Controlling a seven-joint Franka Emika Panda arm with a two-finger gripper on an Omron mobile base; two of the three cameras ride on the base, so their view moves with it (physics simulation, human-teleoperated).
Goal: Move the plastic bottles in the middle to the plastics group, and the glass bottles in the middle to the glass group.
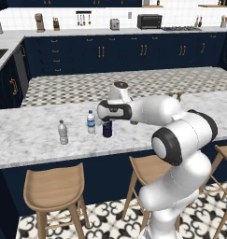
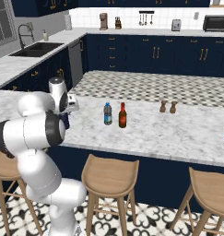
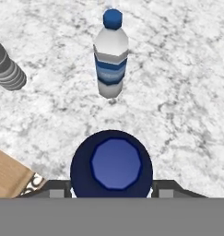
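Closest in, the jaws are pinching the navy bottle [image 3: 111, 163] from both sides, standing upright on the marble desk [image 1: 31, 135]. Just past it is the blue-label water bottle [image 3: 111, 57], with the greyish bottle [image 1: 63, 132] further left.

Solid navy bottle [image 1: 107, 129] stands upright on the desk [image 1: 35, 135], just beside the labelled water bottle [image 1: 91, 122]. The grey unlabelled water bottle [image 1: 63, 132] stands near. The blue-capped dark bottle [image 2: 108, 114] and amber bottle [image 2: 122, 115] stand upright, side by side.
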